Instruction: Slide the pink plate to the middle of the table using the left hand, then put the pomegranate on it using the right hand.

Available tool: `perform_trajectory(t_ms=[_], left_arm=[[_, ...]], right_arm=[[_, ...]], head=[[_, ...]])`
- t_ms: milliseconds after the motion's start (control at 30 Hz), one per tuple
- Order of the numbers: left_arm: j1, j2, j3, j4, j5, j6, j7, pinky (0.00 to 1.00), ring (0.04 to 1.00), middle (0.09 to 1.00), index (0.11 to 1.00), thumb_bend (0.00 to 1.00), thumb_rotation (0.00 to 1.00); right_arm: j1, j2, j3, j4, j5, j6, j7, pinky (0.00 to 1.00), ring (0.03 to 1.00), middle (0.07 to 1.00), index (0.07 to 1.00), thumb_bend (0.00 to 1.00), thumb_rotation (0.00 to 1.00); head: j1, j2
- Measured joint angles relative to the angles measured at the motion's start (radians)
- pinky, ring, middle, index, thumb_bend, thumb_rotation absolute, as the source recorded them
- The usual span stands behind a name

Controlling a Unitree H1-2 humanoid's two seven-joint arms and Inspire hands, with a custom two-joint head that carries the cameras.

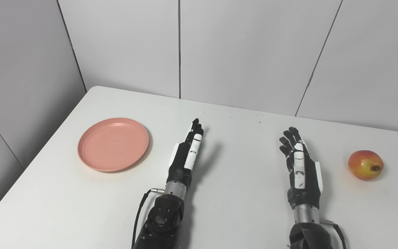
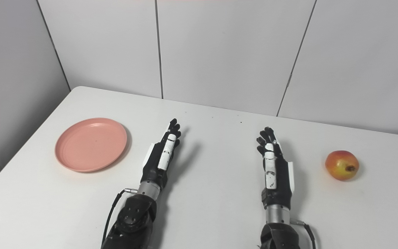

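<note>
Near table's (image 1: 219, 214) left edge, pink plate (image 1: 113, 144) sits

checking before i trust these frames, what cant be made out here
- Underside of the pink plate: hidden by the plate itself, both eye views.
- Far side of the pomegranate: turned away from both cameras.
- Palm of the left robot hand and of the right robot hand: both views show them edge-on or from the back.
- Table near edge and right end: cut off by the picture edges.
</note>
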Motion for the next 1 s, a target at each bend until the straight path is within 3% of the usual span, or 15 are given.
perform_trajectory(t_ms=[267,500,1000], left_arm=[[-0.004,-0.003,0.001,0.009,0.004,-0.007,0.004,0.97,0.979,0.982,0.962,0.42,1.0],[-0.006,-0.006,0.0,0.012,0.006,-0.008,0.011,0.96,0.975,0.977,0.957,0.41,1.0],[-0.008,-0.007,-0.004,0.021,0.009,-0.019,0.012,0.96,0.976,0.979,0.955,0.41,1.0]], right_arm=[[-0.002,-0.004,-0.003,0.005,0.012,-0.017,0.001,0.91,0.882,0.884,0.885,0.62,0.94],[-0.003,-0.008,-0.001,0.008,0.006,-0.019,0.0,0.94,0.901,0.902,0.902,0.6,0.98],[-0.003,-0.021,0.008,0.002,-0.005,-0.007,0.001,0.97,0.927,0.925,0.922,0.59,0.94]], head=[[0.017,-0.008],[0.017,-0.008],[0.021,-0.009]])
